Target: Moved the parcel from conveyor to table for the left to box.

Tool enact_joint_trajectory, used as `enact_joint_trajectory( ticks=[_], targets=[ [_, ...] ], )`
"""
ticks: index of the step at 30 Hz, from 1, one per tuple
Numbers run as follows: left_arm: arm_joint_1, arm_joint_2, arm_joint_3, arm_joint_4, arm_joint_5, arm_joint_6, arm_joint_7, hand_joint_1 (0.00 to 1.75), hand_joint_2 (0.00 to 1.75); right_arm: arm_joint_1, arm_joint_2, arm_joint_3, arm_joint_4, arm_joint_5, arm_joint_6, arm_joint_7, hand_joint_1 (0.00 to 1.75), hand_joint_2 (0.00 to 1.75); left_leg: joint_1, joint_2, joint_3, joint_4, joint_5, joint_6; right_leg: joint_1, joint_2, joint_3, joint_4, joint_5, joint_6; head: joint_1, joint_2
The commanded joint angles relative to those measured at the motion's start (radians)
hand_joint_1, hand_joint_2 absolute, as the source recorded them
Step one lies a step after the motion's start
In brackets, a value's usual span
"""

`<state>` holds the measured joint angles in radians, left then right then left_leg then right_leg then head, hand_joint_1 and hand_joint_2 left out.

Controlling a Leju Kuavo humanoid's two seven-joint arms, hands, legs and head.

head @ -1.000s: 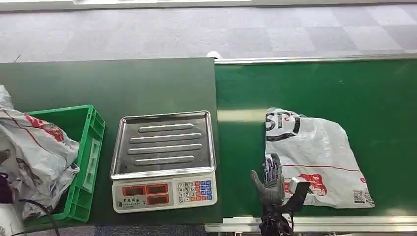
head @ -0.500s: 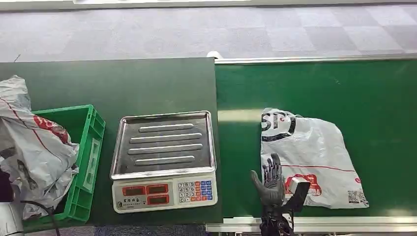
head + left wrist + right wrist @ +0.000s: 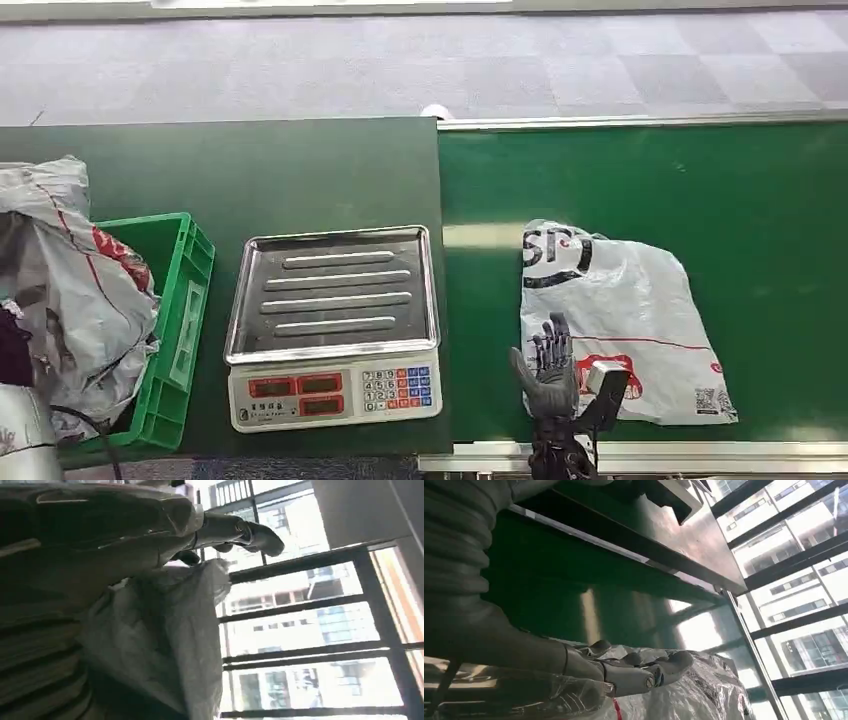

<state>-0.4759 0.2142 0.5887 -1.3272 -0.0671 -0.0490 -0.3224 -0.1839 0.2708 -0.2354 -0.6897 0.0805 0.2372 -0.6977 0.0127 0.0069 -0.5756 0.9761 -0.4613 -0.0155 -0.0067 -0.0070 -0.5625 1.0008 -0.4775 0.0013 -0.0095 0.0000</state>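
Note:
A white plastic parcel (image 3: 615, 320) with black and red print lies flat on the green conveyor belt (image 3: 700, 180). My right hand (image 3: 555, 375) stands upright at the parcel's near left corner, fingers apart and holding nothing. In the right wrist view its fingers (image 3: 634, 672) stretch just over the crinkled parcel (image 3: 704, 690). A second, crumpled grey parcel (image 3: 70, 290) hangs over the green crate (image 3: 170, 330) at the far left. My left hand (image 3: 100, 535) grips that parcel (image 3: 170, 630) from above, its thumb (image 3: 245, 530) over the bag's top.
A steel-topped weighing scale (image 3: 333, 325) with a keypad sits on the dark green table (image 3: 250, 170) between crate and belt. The belt's metal rail (image 3: 650, 455) runs along the near edge. Grey carpet floor (image 3: 500, 60) lies beyond.
The white parcel has drifted left along the belt, toward my right hand, which has stayed put. The grey parcel in my left hand has shifted slightly right over the crate.

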Motion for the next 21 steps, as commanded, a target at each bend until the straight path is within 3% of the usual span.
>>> enact_joint_trajectory(
  ticks=[1, 4, 5, 7, 8, 11, 17, 21],
  targets=[
    [-0.472, 0.295, -0.029, 0.663, -0.219, 0.082, 0.052, 0.0, 1.75, -0.033, -0.024, -0.017, 0.049, -0.003, 0.014, 0.0, 0.0, 1.75, 0.003, -0.003, -0.003, 0.002, 0.002, -0.002, 0.003, -0.003, -0.002, 0.002, 0.001, -0.003, 0.0, 0.0],
    [-0.531, 0.291, -0.04, 0.681, -0.281, 0.131, 0.086, 0.0, 1.75, -0.022, -0.022, -0.022, 0.029, -0.008, 0.015, 0.0, 0.0, 1.75, 0.005, 0.003, 0.001, -0.001, 0.002, -0.002, 0.005, 0.003, 0.0, -0.001, 0.003, -0.004, 0.0, 0.0],
    [-0.574, 0.296, -0.1, 0.694, -0.385, 0.173, 0.101, 0.0, 1.75, -0.013, -0.019, -0.027, 0.015, -0.011, 0.01, 0.0, 0.0, 1.75, 0.004, 0.002, 0.0, 0.0, 0.002, -0.002, 0.004, 0.001, -0.001, 0.0, 0.002, -0.004, 0.0, 0.0],
    [-0.624, 0.268, -0.14, 0.681, -0.419, 0.092, 0.105, 0.0, 1.75, -0.005, -0.02, -0.035, 0.003, -0.011, 0.005, 0.0, 0.0, 1.75, 0.005, 0.0, -0.002, 0.002, 0.002, -0.002, 0.005, 0.0, -0.001, 0.0, 0.002, -0.004, 0.0, 0.0],
    [-0.62, 0.26, -0.142, 0.667, -0.407, 0.045, 0.098, 0.0, 1.75, -0.005, -0.022, -0.037, 0.004, -0.007, 0.004, 0.0, 0.0, 1.75, 0.006, -0.005, -0.003, 0.003, 0.002, -0.002, 0.006, -0.005, -0.001, 0.0, 0.001, -0.003, 0.0, 0.0],
    [-0.528, 0.258, -0.105, 0.566, -0.282, -0.138, 0.075, 0.0, 1.75, -0.009, -0.024, -0.041, 0.003, -0.002, 0.005, 0.0, 0.0, 1.75, 0.004, -0.001, -0.002, 0.0, 0.003, -0.001, 0.004, -0.001, -0.002, -0.001, 0.002, -0.003, 0.0, 0.0],
    [-0.496, 0.263, -0.093, 0.543, -0.268, -0.148, 0.07, 0.0, 1.75, -0.012, -0.025, -0.044, 0.006, -0.001, 0.006, 0.0, 0.0, 1.75, 0.003, 0.008, -0.001, 0.0, 0.002, -0.002, 0.003, 0.006, -0.003, 0.0, 0.003, -0.004, 0.0, 0.0],
    [-0.47, 0.261, -0.092, 0.517, -0.25, -0.171, 0.069, 0.0, 1.75, -0.012, -0.023, -0.046, 0.002, -0.001, 0.004, 0.0, 0.0, 1.75, 0.003, 0.005, 0.0, 0.0, 0.002, -0.002, 0.003, 0.005, -0.002, -0.001, 0.003, -0.004, 0.0, 0.0]
  ],
)
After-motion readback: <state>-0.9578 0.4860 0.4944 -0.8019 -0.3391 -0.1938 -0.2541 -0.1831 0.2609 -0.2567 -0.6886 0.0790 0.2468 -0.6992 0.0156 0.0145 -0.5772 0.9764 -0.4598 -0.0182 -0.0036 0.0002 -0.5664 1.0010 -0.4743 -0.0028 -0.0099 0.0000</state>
